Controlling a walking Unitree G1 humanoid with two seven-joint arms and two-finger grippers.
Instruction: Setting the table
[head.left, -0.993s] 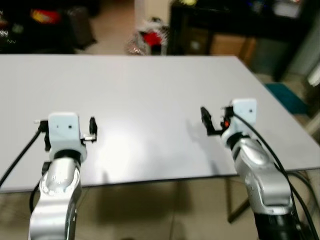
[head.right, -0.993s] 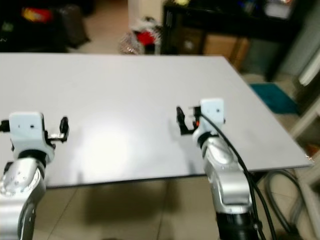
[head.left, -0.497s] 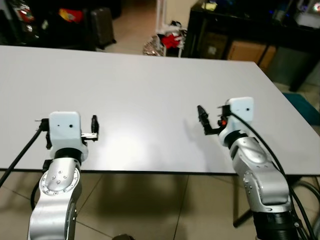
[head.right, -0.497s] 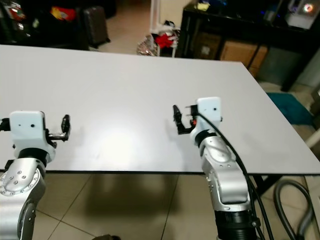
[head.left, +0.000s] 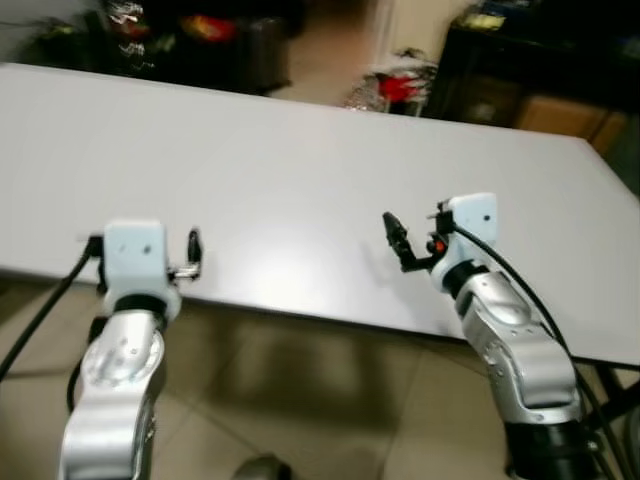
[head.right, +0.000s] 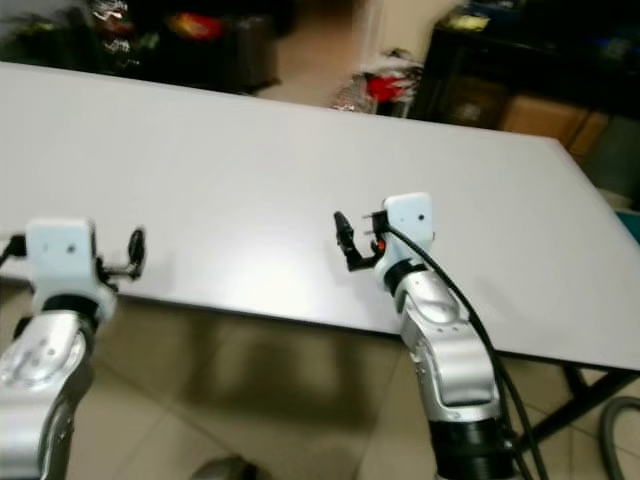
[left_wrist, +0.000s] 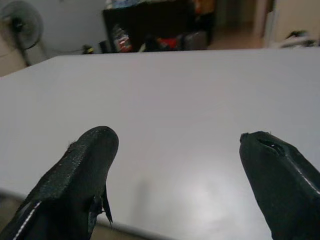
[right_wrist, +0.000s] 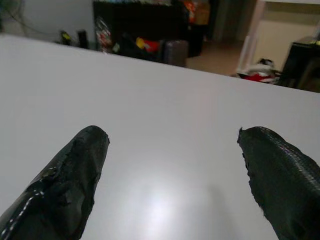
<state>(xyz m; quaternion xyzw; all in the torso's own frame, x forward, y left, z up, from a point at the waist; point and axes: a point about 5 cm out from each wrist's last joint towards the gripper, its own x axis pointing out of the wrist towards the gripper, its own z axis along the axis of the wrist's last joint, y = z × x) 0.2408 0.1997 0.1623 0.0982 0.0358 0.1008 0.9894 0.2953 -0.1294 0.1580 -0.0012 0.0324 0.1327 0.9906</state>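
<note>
Big white table (head.left: 300, 170) takes up most of the scene, and its near edge runs slanted, closer to the robot on the right side. Tile floor (head.left: 300, 400) shows under that edge. Dark shelves (head.right: 520, 60) and some clutter sit beyond the table's far edge. Left gripper (head.left: 192, 250) hangs over the near edge, fingers (left_wrist: 85, 170) spread wide, gripping nothing. Right gripper (head.left: 398, 238) is further in over the table, fingers (right_wrist: 75, 175) also apart and empty. Compared with half a second back, the whole view has swung, so the table edge now looks tilted; the arms have moved with the view.
</note>
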